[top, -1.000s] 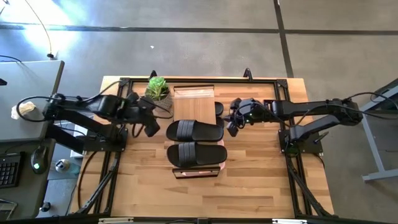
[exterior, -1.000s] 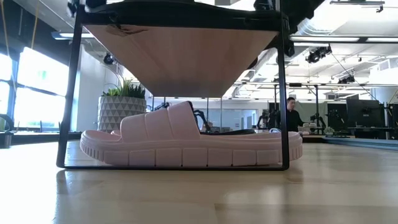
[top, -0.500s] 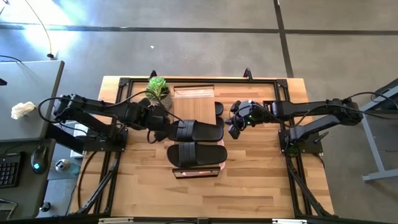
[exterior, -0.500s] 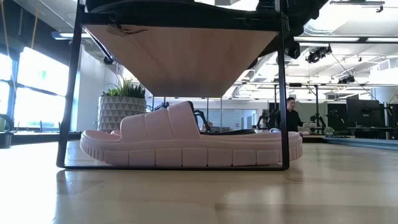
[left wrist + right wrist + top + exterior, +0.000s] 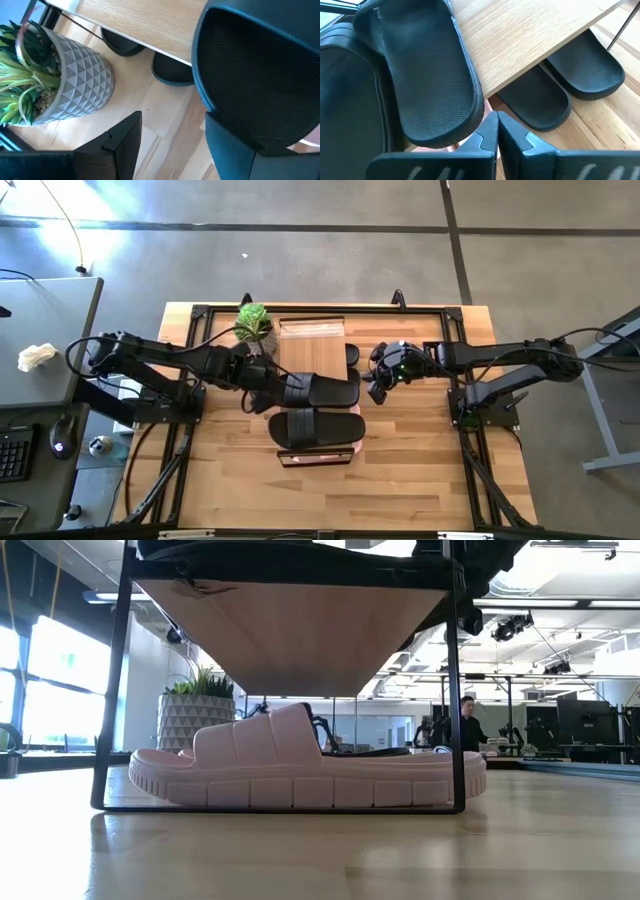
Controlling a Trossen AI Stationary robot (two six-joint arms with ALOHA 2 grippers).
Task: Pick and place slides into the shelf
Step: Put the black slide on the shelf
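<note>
The left gripper point(image 5: 262, 383) is standing with its fingers point(image 5: 125, 140) well apart at the toe end of a matte black slide point(image 5: 318, 390) lying on the light-wood shelf point(image 5: 312, 340) top; one finger is pressing against the slide's rim, the other hanging free near the potted plant point(image 5: 253, 323). The right gripper point(image 5: 374, 380) is waiting beside the shelf's other end, its fingers pressed together and empty. Since a second ago, the left arm has been reaching in from the table's left edge to this slide, while a second black slide point(image 5: 316, 427) and the pale pink slide point(image 5: 300, 768) below are lying as before.
</note>
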